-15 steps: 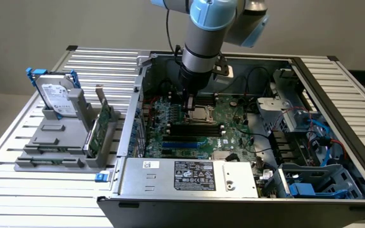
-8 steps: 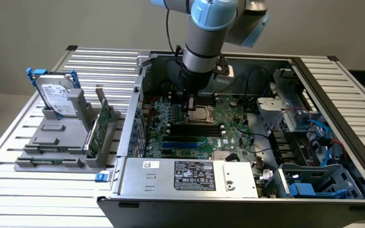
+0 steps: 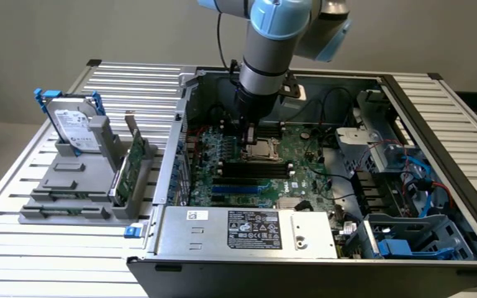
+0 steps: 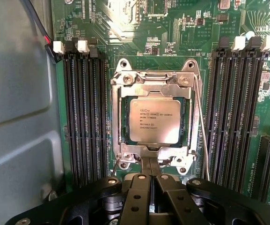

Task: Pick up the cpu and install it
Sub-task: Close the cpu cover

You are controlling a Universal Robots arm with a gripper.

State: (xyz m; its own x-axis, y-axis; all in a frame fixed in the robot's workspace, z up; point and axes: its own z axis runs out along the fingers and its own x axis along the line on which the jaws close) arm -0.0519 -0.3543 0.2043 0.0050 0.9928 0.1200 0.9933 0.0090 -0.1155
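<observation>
Arm at the socket: inside an open computer case (image 3: 172, 155), the robot's gripper (image 4: 150, 162) hangs just beside the near edge of the processor socket's metal frame (image 4: 117, 110). Its fingers are brought together with nothing between them. The cpu (image 4: 154, 121) lies flat within that frame on the green motherboard (image 4: 172, 37), printed side up, with rows of memory slots (image 4: 85, 122) on either side.

Doing this stage well looks like a matter of alignment. The chip should sit level and square in its recess, and any contact should come straight down on the frame, not on the chip's lid. Sideways drag would risk shifting it.

Several details are unclear. The tips appear to rest at or just above the frame's tab, but actual contact cannot be confirmed, since the gripper's own black linkage covers that edge. A thin wire lever (image 4: 201, 136) runs along one side of the frame, and whether it is latched is hard to make out. The socket contacts under the chip are hidden. In the exterior view the arm's wrist blocks part of the socket area.
</observation>
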